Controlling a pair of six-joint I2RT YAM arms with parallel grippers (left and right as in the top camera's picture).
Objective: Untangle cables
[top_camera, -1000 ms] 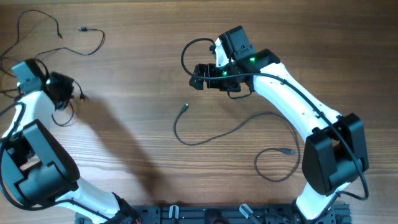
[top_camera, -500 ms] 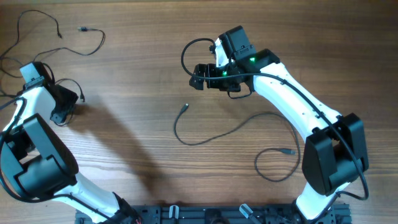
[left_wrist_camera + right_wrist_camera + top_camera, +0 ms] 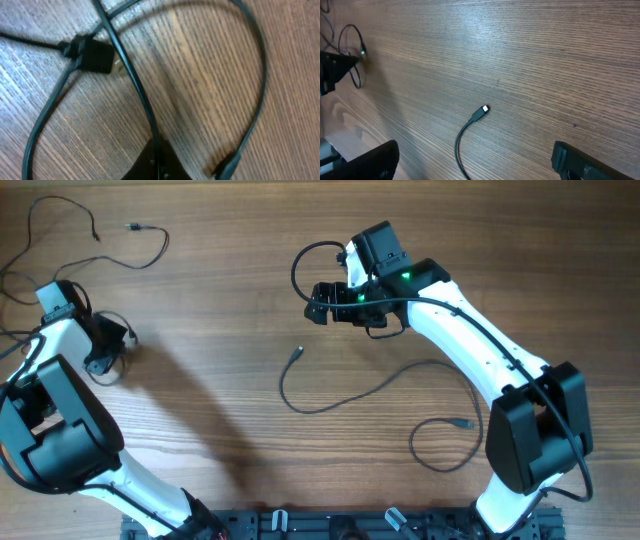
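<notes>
Thin black cables lie in separate places. One long cable (image 3: 340,402) runs across the middle of the table, its plug (image 3: 485,108) showing in the right wrist view. Another loose cable (image 3: 150,255) lies at the far left. My left gripper (image 3: 106,346) sits at the left edge amid a small cable loop (image 3: 112,366). In the left wrist view its jaws (image 3: 157,165) are shut beside one thin strand (image 3: 132,80), with a plug (image 3: 92,52) close by on the wood. My right gripper (image 3: 318,300) is open and empty above the table, its fingers (image 3: 480,167) wide apart.
The wooden table (image 3: 220,430) carries everything. A thicker dark robot cable (image 3: 300,265) loops by the right wrist. The long cable's other plug (image 3: 468,424) lies near the right arm's base. The left arm (image 3: 335,70) shows far off in the right wrist view.
My left gripper has shifted down at the left edge. The right arm and the middle cable have not moved.
</notes>
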